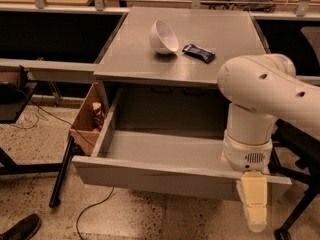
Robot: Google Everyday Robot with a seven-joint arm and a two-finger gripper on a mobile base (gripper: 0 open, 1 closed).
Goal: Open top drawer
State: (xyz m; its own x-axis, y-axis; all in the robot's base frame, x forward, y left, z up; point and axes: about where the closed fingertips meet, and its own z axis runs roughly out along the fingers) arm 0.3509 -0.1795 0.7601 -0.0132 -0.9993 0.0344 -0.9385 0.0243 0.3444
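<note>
The wide grey top drawer (165, 176) stood open under the grey counter (225, 34) — the cream hand (256, 223) hung before its front's right end; whether its jaws were apart or together, I cannot tell.

Grey top drawer (150, 176); white bowl (163, 36); black packet (198, 53); cream end effector (255, 220) at the drawer's front right corner.

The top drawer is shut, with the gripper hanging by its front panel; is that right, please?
Not quite: the camera view shows the top drawer pulled open; the gripper does hang by its front panel, near the right end.
</note>
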